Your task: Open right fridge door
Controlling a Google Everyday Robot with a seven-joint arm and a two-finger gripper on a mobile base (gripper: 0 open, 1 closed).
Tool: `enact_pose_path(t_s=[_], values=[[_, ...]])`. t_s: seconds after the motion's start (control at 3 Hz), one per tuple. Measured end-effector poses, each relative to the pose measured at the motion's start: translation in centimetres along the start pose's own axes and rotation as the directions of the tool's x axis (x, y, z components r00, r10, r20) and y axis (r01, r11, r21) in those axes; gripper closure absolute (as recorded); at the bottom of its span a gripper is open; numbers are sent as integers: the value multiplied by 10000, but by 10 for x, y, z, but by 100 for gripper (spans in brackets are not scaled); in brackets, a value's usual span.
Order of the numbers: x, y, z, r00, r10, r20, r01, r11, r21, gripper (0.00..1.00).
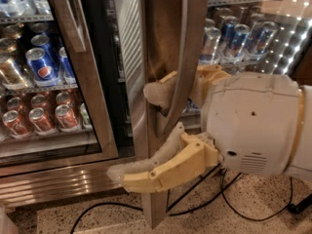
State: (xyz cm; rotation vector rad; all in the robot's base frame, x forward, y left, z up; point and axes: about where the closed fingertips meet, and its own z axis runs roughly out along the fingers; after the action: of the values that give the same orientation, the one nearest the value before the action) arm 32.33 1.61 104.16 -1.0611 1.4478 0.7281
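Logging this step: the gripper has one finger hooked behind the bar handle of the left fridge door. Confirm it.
Wrong door. The camera view shows the gripper with one finger hooked behind the bar handle of the right fridge door.

The gripper (pixel 134 133) sits at the lower end of the right fridge door (pixel 158 28), its two tan fingers spread wide apart: the upper finger (pixel 163 91) is hooked behind the long steel handle (pixel 187 57), while the lower finger (pixel 156 172) reaches across the bottom of the steel frame. A dark gap separates this door's ribbed edge from the left glass door (pixel 92 106), behind which stand Pepsi cans (pixel 43 68). A black cable (pixel 195 206) lies on the speckled floor (pixel 253 218) beneath the white arm housing (pixel 253 126).
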Motion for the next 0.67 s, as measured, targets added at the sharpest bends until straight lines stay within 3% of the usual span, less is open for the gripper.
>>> enact_pose_path(t_s=[0.67], values=[[2, 0, -3, 9996, -197, -220, 200, 9997, 151, 0]])
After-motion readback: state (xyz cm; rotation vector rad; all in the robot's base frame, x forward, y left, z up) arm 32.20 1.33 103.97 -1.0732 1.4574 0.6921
